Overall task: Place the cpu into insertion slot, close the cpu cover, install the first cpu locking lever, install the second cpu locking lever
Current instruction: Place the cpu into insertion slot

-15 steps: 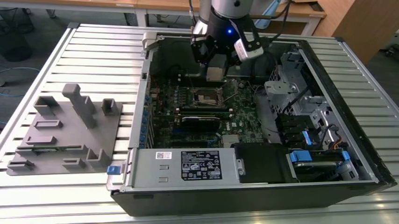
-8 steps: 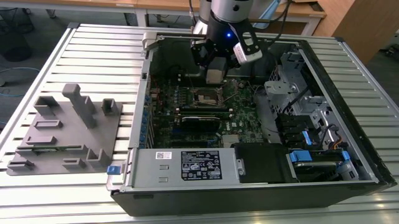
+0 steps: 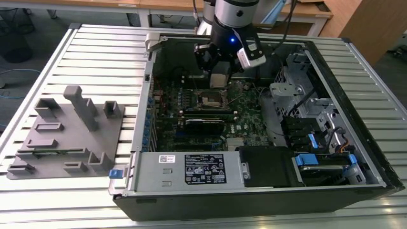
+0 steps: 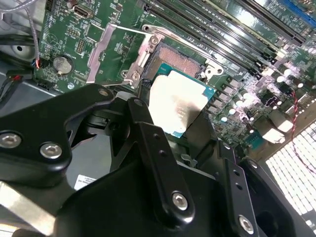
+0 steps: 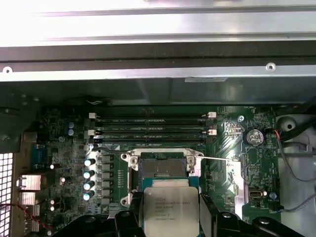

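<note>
Holding the cpu point(image 5: 170, 205), the claw point(image 5: 169, 221) clamped on two opposite edges. Item: insertion slot point(image 5: 160, 167), uncovered, just beyond the claw's tips. Item: cpu cover point(image 4: 144, 58), swung open, beside that slot.

The jaws hold the cpu point(image 4: 178, 104) near the insertion slot point(image 4: 180, 57).

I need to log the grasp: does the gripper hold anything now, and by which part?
The gripper holds the small flat square silver-grey metal chip, the cpu, by two opposite side edges.
</note>
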You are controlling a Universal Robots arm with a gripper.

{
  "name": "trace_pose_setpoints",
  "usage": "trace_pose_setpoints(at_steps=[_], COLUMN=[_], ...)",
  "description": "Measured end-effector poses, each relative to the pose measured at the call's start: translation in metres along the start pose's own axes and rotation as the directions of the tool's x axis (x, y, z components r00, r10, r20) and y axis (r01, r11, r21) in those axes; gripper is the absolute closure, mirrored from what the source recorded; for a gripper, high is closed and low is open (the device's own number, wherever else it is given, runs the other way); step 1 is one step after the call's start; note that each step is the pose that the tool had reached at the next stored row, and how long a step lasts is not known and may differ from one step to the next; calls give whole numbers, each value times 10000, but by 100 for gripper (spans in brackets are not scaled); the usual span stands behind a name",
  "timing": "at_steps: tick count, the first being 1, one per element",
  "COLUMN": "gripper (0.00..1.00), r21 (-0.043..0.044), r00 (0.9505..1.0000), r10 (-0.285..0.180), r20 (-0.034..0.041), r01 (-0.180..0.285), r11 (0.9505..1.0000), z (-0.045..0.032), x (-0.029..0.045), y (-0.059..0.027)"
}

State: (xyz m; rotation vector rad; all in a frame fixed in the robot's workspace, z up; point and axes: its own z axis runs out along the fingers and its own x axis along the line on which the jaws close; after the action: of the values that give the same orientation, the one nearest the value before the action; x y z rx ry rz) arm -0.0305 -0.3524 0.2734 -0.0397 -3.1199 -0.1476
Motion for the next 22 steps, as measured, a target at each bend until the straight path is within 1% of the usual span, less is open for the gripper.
trace_pose_setpoints(at_steps=[5,10,18,22], gripper=[46,46,46,46], r21=[-1,-1,0,0], r00=[10000,10000,10000,10000], r10=[0,1,-1,0], r20=[1,1,1,0], r01=[0,-1,1,0], r11=[10000,10000,10000,10000], z=[87,122,171,210], x=[-2,1,48,61], y=[-8,-11,-17,-21])
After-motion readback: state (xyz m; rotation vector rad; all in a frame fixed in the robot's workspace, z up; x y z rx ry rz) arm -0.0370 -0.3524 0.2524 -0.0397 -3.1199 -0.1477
